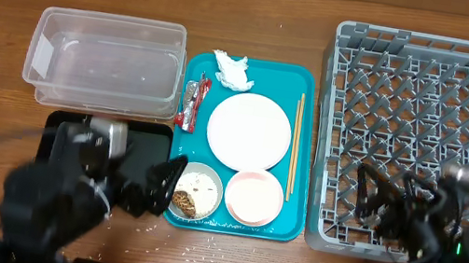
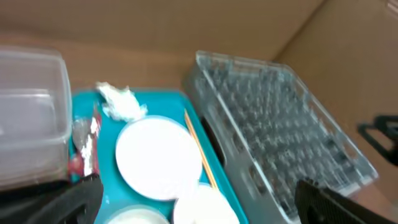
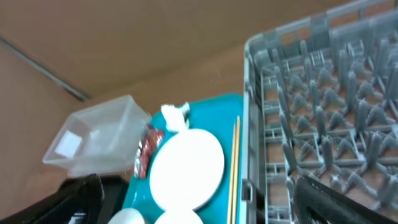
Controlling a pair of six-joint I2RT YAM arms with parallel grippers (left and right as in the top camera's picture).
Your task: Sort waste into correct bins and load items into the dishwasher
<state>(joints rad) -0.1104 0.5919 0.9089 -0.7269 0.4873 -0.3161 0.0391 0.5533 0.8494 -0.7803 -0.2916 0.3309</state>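
Tissue (image 1: 232,72) lies on the teal tray (image 1: 272,75); left claw (image 2: 199,182) and right claw (image 3: 198,180) gape wide, empty.

The overhead camera looks straight down on the wooden surface (image 1: 264,4), far enough off to take in the whole layout, with both arms at the lower edge. The 2 wrist cameras sit low and near, angled forward: the left over the teal tray (image 2: 109,134), the right beside the grey rack (image 3: 323,87). All 3 views share tray and rack.
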